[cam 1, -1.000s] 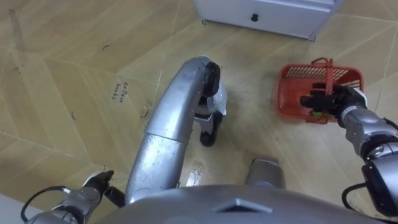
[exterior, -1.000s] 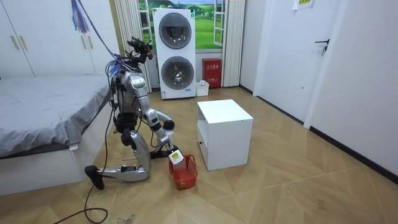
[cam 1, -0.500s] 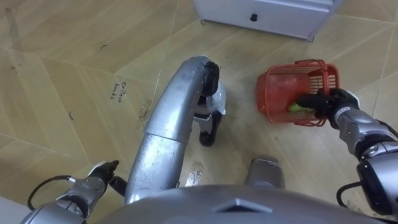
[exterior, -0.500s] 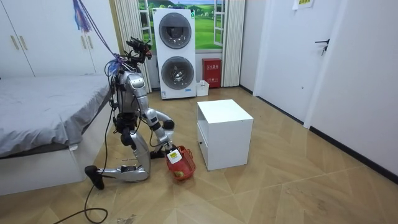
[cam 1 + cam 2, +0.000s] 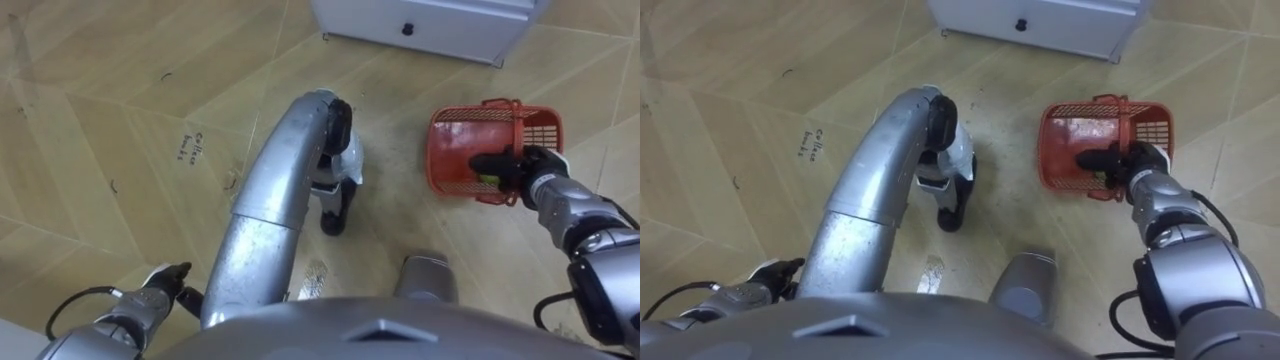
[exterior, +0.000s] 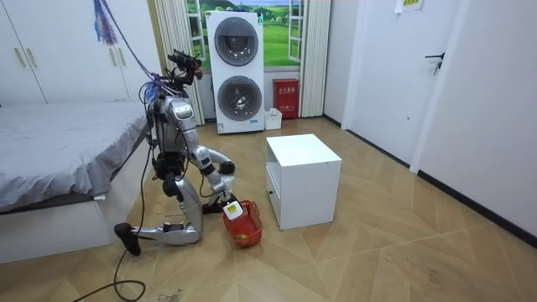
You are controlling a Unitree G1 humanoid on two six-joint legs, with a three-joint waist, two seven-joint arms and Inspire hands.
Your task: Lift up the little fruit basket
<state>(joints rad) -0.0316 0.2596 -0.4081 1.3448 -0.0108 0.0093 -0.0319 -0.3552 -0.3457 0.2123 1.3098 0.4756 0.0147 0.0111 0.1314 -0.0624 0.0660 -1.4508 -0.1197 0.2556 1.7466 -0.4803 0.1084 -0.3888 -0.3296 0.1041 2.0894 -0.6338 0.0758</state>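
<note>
- Two hands are in frame. The left hand (image 5: 155,292) hangs low at the robot's left, well apart from the work. Whether it is spread or closed cannot be told.
- Right of centre, the red fruit basket (image 5: 470,135) is over the wooden floor (image 5: 120,120), near the white cabinet (image 5: 430,25). It is tipped, with its opening turned up towards the head camera and its long axis running across the view. A green fruit (image 5: 487,179) shows inside, at the near edge.
- The right hand (image 5: 515,168) is at the basket's near right side. Its dark fingers (image 5: 485,160) are curled over the edge and clamped on it; whether they hold the rim or the handle cannot be told.
- In the room view the robot kneels between the bed (image 6: 59,151) and the cabinet, with the basket tilted at its hand. Clearance from the floor cannot be confirmed.
- Assessment: the grasp is made and the lift is barely begun. The basket lies left of and ahead of the right hand, so the load hangs off one side. A level, straight raise is called for, or the fruit may roll out.
</note>
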